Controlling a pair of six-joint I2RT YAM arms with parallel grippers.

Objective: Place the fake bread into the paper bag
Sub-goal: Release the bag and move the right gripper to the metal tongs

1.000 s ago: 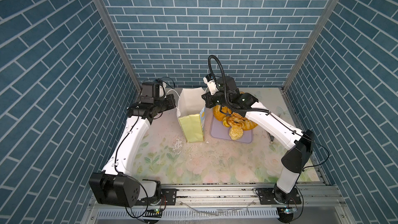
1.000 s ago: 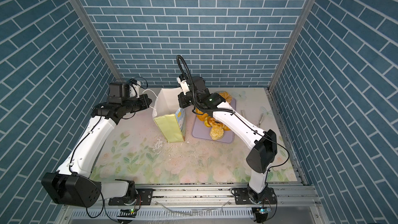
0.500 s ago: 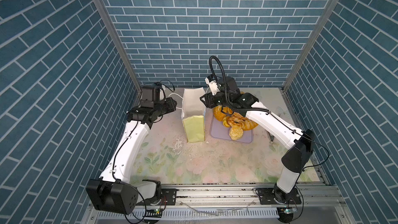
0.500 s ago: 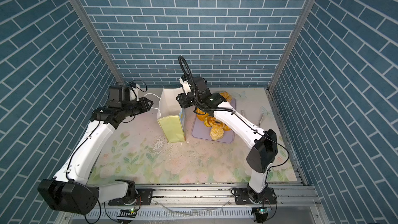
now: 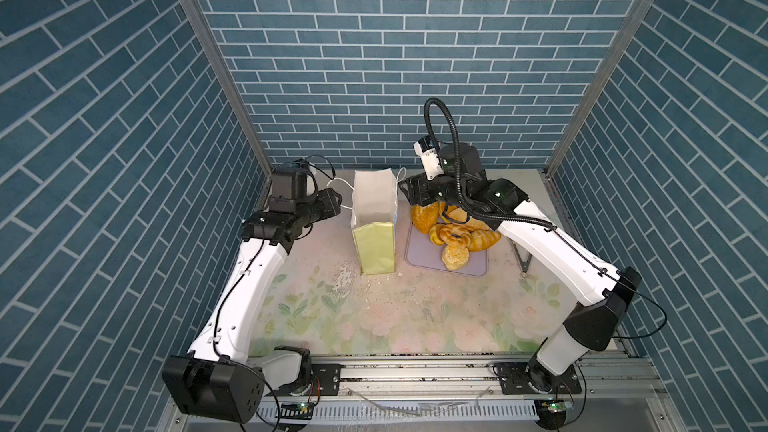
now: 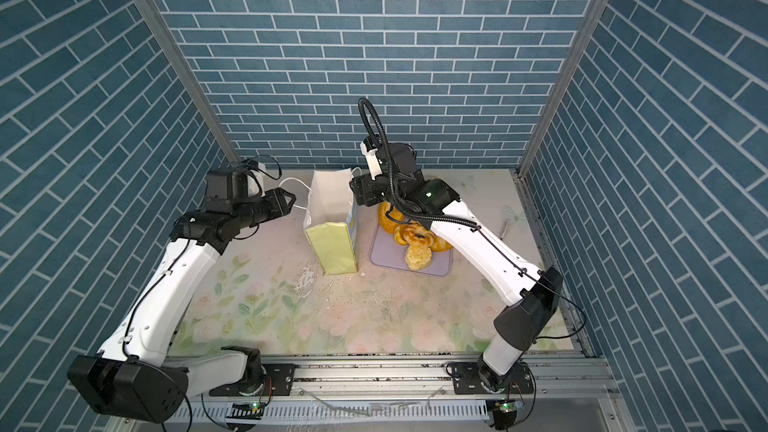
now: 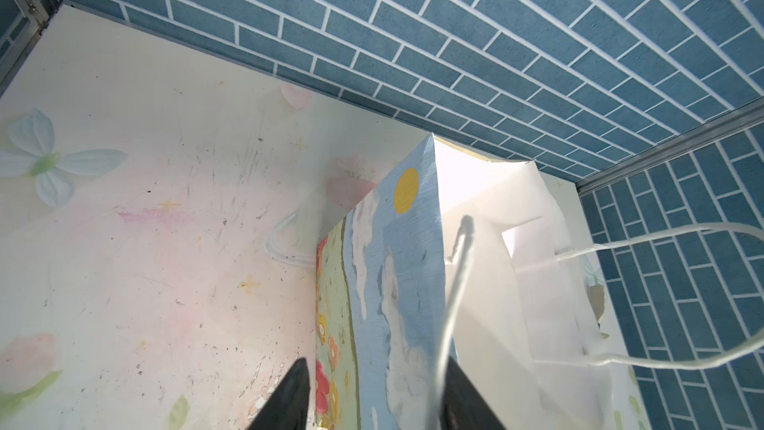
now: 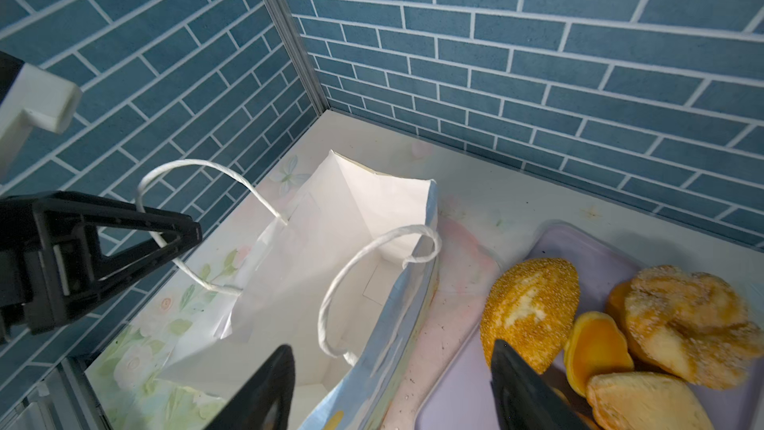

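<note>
Both grippers have spread their jaws since a second ago, and the paper bag, then pulled wide, now stands narrower.

In both top views the bag stands upright, mouth up, the mouth's long side running toward the back wall. The left gripper sits just left of the bag and the right gripper at its right rim. The bread is piled on a tray just right of the bag, with bare mat in front of the bag.

The left wrist view shows parted jaws facing the bag's blue-sky face, a white cord running beside one finger.

The right wrist view shows wide jaws above the bag's white inside, with a golden seeded loaf beside the bag.
</note>
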